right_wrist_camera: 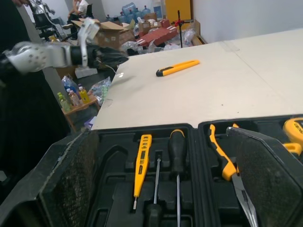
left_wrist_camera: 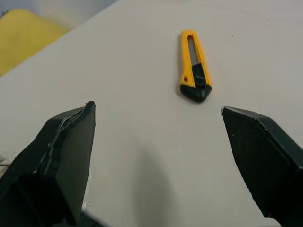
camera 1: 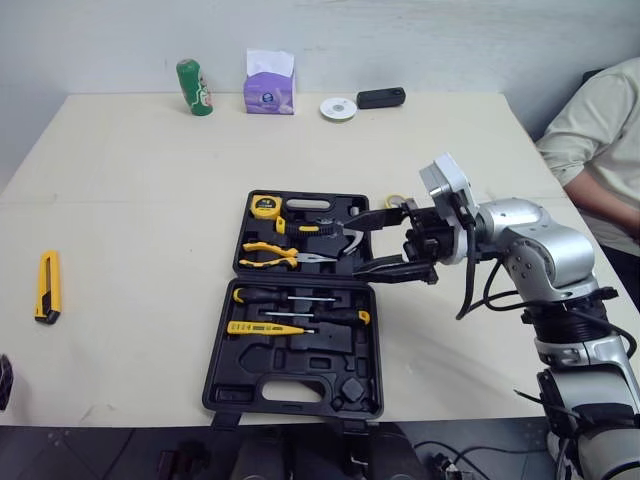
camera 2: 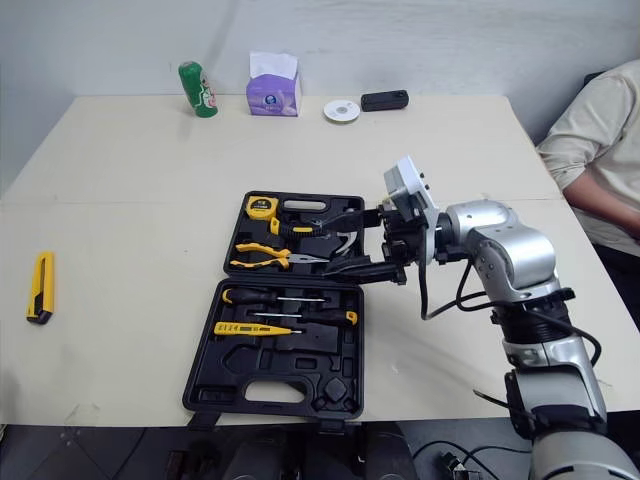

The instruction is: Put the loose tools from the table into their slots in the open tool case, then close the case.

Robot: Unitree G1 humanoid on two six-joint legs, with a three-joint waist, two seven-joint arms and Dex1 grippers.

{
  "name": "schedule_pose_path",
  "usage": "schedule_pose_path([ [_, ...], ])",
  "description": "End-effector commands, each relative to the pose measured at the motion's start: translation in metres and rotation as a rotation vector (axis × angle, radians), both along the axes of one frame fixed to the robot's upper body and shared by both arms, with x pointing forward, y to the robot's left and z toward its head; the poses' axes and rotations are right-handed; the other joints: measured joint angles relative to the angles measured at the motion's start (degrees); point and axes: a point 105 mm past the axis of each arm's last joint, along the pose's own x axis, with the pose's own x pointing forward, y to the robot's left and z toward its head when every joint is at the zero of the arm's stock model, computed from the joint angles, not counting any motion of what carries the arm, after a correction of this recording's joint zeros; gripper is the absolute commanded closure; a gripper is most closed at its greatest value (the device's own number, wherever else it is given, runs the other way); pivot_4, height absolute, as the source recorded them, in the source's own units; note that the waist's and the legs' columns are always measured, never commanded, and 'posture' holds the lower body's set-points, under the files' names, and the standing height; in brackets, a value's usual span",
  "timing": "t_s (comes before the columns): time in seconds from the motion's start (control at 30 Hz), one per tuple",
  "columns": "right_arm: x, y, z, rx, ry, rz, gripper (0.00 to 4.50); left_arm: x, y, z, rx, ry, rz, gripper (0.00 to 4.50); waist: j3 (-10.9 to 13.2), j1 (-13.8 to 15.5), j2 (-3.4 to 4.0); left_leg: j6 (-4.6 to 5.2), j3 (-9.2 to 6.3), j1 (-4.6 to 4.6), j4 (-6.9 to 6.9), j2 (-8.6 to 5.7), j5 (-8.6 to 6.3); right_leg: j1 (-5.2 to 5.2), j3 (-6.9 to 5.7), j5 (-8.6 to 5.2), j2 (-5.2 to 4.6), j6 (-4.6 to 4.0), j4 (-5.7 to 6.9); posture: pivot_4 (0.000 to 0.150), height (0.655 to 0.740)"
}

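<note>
From the head, the open case [camera 1: 330,348] lies in the middle of the table [camera 1: 150,200]. Its far half holds a tape measure [camera 1: 265,206] and pliers [camera 1: 280,256], and its near half holds two screwdrivers [camera 1: 290,298] and a yellow tester [camera 1: 265,328], with bare moulded slots nearer the handle. One tool is out: a yellow knife [camera 1: 47,286], flat on the table well to the left of the case. The right gripper [camera 1: 355,247] hangs over the case's right edge, fingers spread wide and empty, probably parked there because no loose tool lies on its side. A person's sleeve [camera 1: 595,130] shows past the table's right edge. Along the left wrist, the left gripper [left_wrist_camera: 157,109] is also spread wide with nothing in it. The knife lies ahead between the two fingers, apart from them, black end nearest. That line-up reads as an approach to grasp it, the wide opening leaving room to straddle the handle. Along the right wrist, the screwdrivers and tester sit in their grooves just beyond the parted fingers, with the pliers to one side. Across the table the knife lies with the left arm pointed at it, so seating it and shutting the lid are not yet done.
</note>
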Motion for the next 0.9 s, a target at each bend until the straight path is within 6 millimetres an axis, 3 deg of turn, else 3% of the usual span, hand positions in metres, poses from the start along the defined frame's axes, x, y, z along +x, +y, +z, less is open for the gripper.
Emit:
schedule_pose_path([
  [0.03, -0.010, 0.001, 0.011, 0.024, -0.060, 0.014, 0.00, 0.013, 0.014, 0.003, -0.036, 0.016, 0.017, 0.02, 0.00, -0.09, 0.00, 0.00, 0.01, 0.00, 0.00, -0.01, 0.00, -0.01, 0.01, 0.01, -0.01, 0.01, 0.01, 0.150, 0.7316],
  [0.23, -0.017, 0.000, 0.007, 0.019, -0.074, -0.010, 0.00, 0.049, 0.022, 0.005, -0.055, 0.085, 0.025, 0.02, 0.00, -0.63, 0.00, -0.08, 0.04, -0.01, 0.00, -0.01, -0.01, -0.06, 0.01, 0.01, 0.00, 0.01, 0.09, 0.150, 0.7316],
  [0.53, -0.027, 0.004, 0.004, 0.032, -0.079, -0.034, 0.00, 0.091, 0.029, -0.009, -0.115, 0.138, -0.005, 0.02, -0.01, -1.27, -0.02, -0.17, 0.09, -0.03, -0.01, -0.02, 0.03, -0.14, 0.01, 0.01, 0.02, 0.01, 0.19, 0.150, 0.7316],
  [0.9, -0.032, 0.005, -0.001, 0.032, -0.086, -0.067, 0.00, 0.119, 0.030, -0.033, -0.203, 0.196, 0.028, 0.02, -0.02, -1.08, -0.02, -0.27, 0.11, -0.01, -0.01, -0.02, 0.13, -0.18, 0.02, 0.01, 0.02, 0.01, 0.28, 0.150, 0.7316],
])
